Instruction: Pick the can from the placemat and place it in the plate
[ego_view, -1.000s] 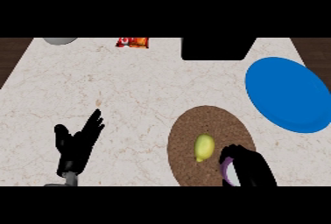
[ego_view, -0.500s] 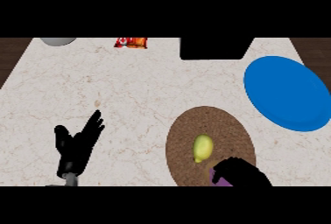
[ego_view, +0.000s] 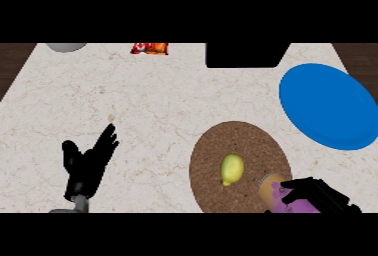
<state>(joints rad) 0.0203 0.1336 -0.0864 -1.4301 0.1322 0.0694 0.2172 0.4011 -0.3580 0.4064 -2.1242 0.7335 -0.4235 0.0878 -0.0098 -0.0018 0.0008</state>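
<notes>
The round, coarse-woven brown placemat (ego_view: 240, 142) bears a smooth yellow lemon (ego_view: 232, 168) near its middle. At its lower right edge, the black right hand (ego_view: 319, 198) curls round the purple cylindrical can (ego_view: 276, 193). The glossy blue plate (ego_view: 328, 107) lies up and right of the placemat. Well to its left rests the left hand (ego_view: 87, 167), fingers straight.

Your left hand (ego_view: 88, 162) rests at the lower left, fingers straight and angled up to the right, while your right hand (ego_view: 319, 196), at the lower right, curls its fingers round the can (ego_view: 274, 192).
</notes>
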